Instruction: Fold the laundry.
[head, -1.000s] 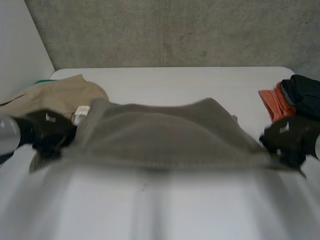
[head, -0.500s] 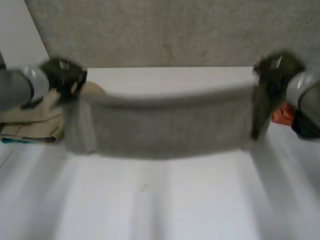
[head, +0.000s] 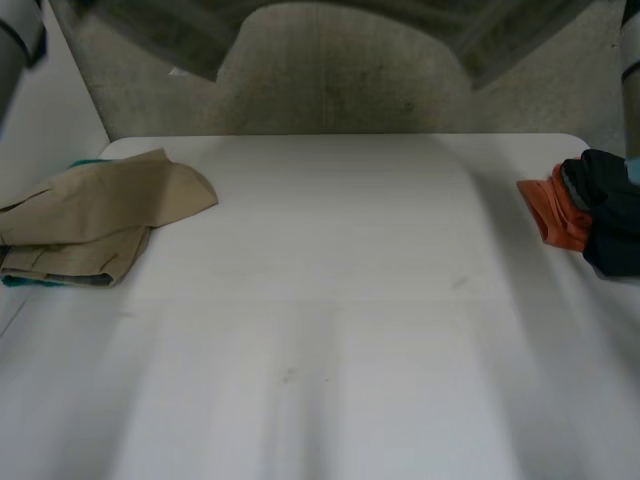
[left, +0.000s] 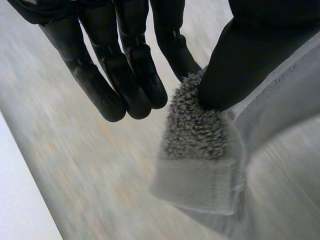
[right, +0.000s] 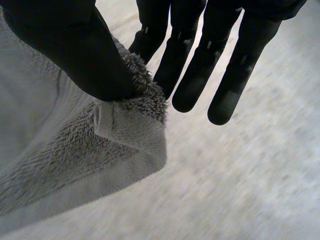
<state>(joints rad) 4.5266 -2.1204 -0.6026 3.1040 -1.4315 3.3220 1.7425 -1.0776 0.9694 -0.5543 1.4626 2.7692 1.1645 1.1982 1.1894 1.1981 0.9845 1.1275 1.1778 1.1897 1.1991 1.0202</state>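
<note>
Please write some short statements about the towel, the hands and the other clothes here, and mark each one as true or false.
1. The left hand pinches a corner of the grey towel with its thumb. True.
2. The grey towel lies flat on the table. False: it hangs high above the table.
3. The right hand is open and holds nothing. False: it pinches a towel corner.
4. A beige garment lies on the table at the robot's left. True.
5. The orange cloth lies on the beige garment. False: it lies at the robot's right, beside dark clothes.
</note>
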